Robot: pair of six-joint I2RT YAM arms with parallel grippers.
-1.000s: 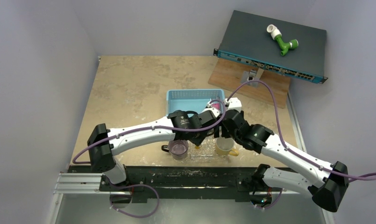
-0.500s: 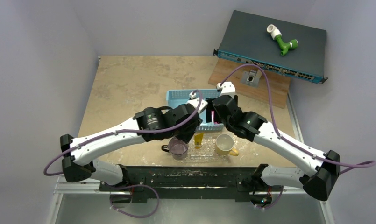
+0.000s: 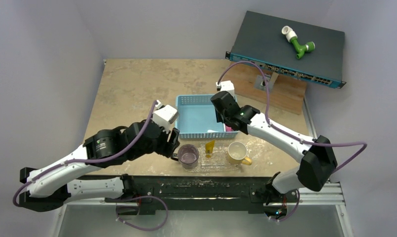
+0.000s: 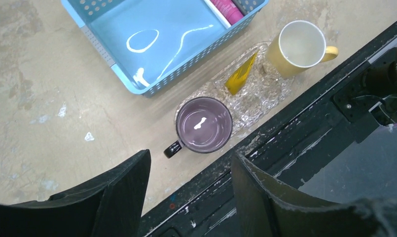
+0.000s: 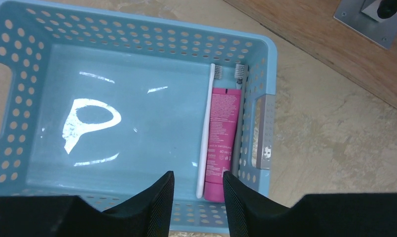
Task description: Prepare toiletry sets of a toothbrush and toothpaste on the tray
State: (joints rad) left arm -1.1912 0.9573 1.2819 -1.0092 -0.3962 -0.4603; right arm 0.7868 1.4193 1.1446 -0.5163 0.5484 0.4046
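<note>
Toothbrushes: white toothbrush [image 5: 206, 133] lies flat on the floor of the blue basket [image 5: 137, 24], near its right wall. Second toothbrush [image 5: 239, 71] lies squeezed between tube and wall.
Toothpaste: pink toothpaste [image 5: 221, 143] lies in the basket, its left flank touching the white toothbrush. Yellow toothpaste [image 4: 240, 74] stands upright on the tray.
Tray: tray [image 4: 263, 94] sits at the near table edge, just in front of the basket. No brush can be made out on it.
Mugs: purple mug [image 4: 204, 124] and yellow mug [image 4: 299, 43] appear to stand at the tray's two ends.
Step in hand (judgement): fetching a brush from the basket to pair with the yellow tube.
Right gripper: right gripper [image 5: 197, 174] hangs above the basket's near right part, jaws a narrow gap apart, nothing between them.
Technique (judgement): descend straight, jaws astride the white handle across its length, fingertips down to the basket floor. Keep the right-hand finger off the pink tube, or the tube comes along. Lift level.
Right arm pose: reaches forward over the basket, wrist bent down, camera looking straight into it.
Left gripper: left gripper [image 4: 190, 157] stands partly spread and empty.
Left arm pose: held high, wrist just left of the purple mug, well clear of the basket.
</note>
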